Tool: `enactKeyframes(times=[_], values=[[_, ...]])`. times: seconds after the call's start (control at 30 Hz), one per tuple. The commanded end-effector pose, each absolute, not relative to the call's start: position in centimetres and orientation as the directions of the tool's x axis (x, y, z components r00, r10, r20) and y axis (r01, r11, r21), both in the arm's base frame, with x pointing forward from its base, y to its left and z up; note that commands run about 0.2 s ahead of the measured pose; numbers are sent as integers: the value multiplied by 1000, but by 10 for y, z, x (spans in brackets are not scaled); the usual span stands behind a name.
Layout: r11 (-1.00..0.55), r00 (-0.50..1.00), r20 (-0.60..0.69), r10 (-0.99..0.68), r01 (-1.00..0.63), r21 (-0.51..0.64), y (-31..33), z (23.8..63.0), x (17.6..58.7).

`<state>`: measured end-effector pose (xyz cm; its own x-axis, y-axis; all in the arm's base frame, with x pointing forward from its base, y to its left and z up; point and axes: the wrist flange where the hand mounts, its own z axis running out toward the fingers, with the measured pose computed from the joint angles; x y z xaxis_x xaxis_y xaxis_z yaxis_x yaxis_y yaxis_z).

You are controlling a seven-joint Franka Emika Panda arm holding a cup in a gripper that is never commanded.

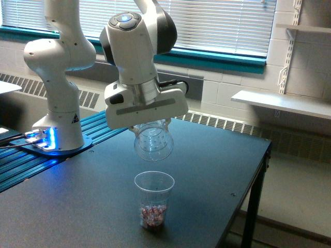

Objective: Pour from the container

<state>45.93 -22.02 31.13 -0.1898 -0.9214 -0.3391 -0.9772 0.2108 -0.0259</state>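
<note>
The end effector (150,124) was closed around the container (153,144), a clear squat cup tipped mouth-down in the air and looking empty. Directly beneath it, well apart, a narrower clear cup (154,199) stood upright on the dark table (217,160), with small red and white pieces (153,215) piled in its bottom. The table's matte top was bare around the cup. At the far left the robot base (54,132) glowed blue on a ribbed rail. Behind ran window blinds (217,23), a teal sill, a block wall and a white shelf (282,103) at right.
</note>
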Motion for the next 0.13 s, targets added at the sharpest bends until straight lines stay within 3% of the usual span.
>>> enactKeyframes(times=[0.03,0.13], values=[[173,-154,-305,-940,-984,-36,-216,310,466],[173,-158,-290,-944,-984,-27,-215,311,469]])
